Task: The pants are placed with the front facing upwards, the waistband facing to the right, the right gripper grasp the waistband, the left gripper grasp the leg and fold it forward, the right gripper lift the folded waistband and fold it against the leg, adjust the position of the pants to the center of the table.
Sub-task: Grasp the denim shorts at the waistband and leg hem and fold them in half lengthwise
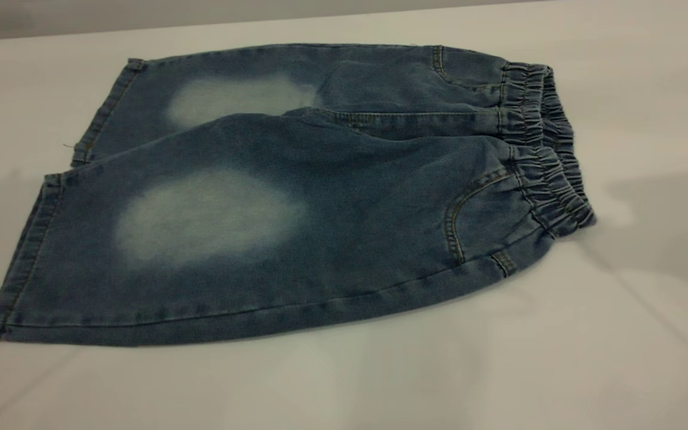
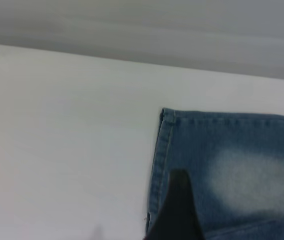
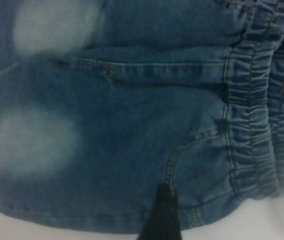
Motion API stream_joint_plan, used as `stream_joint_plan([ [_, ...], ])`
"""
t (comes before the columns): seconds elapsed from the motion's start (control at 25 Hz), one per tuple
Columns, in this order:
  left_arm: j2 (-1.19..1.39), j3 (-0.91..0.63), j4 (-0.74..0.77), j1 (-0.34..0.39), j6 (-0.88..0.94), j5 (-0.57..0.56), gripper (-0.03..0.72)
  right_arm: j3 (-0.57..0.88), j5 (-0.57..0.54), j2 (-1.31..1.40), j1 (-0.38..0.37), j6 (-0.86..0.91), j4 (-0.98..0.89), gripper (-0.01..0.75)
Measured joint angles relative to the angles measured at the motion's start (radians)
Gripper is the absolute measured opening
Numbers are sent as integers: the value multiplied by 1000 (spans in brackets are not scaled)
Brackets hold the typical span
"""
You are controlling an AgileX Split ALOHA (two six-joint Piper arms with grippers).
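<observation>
Two denim legs of the pants [image 1: 296, 203] lay spread flat on the white desk [image 1: 619, 334], front side up, each with a pale faded oval patch, the near leg partly overlapping the far one along the middle seam. At the pants' right end sat the gathered waistband [image 1: 550, 149], darker and finely puckered, while both hems lay at the opposite end. From the left wrist view, the left end effector [image 2: 176, 215] showed only as one dark jaw tip over the far leg's hem; whether it was released or clenched could not be told. From the right wrist view, the right end effector [image 3: 162, 215] showed one dark jaw tip over the near leg's lower edge, close to the pocket seam beside the waistband; its state likewise could not be told.
</observation>
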State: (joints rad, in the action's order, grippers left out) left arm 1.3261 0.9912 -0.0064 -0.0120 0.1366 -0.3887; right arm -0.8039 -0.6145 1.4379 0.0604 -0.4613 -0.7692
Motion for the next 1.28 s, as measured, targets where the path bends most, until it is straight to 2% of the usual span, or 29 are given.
stream_joint_plan([
  [0.2, 0, 0, 6, 0, 0, 0, 536, 1, 37, 109, 0, -5, -7, 573],
  [0.4, 0, 0, 6, 0, 0, 0, 536, 1, 29, 204, -22, -29, -10, 573],
  [0.48, 0, 0, 6, 0, 0, 0, 536, -4, 3, 218, -52, -60, -20, 573],
  [0.6, 0, 0, 6, 0, -1, 0, 536, -11, -54, 217, -139, -123, -52, 573],
  [0.72, 0, 0, 6, 0, -1, 0, 536, 0, -123, 229, -221, -223, -148, 573],
  [0.8, 0, 0, 6, 0, -1, 0, 536, 23, -167, 242, -249, -310, -240, 568],
  [0.92, 0, 0, 6, 0, -1, 0, 536, 65, -202, 278, -251, -448, -368, 555],
  [1.04, 0, 0, 6, 0, -1, 0, 536, 102, -190, 326, -250, -558, -444, 540],
  [1.28, 0, 0, -1, 0, -1, -5, 536, 111, -192, 433, -250, -646, -536, 521],
])
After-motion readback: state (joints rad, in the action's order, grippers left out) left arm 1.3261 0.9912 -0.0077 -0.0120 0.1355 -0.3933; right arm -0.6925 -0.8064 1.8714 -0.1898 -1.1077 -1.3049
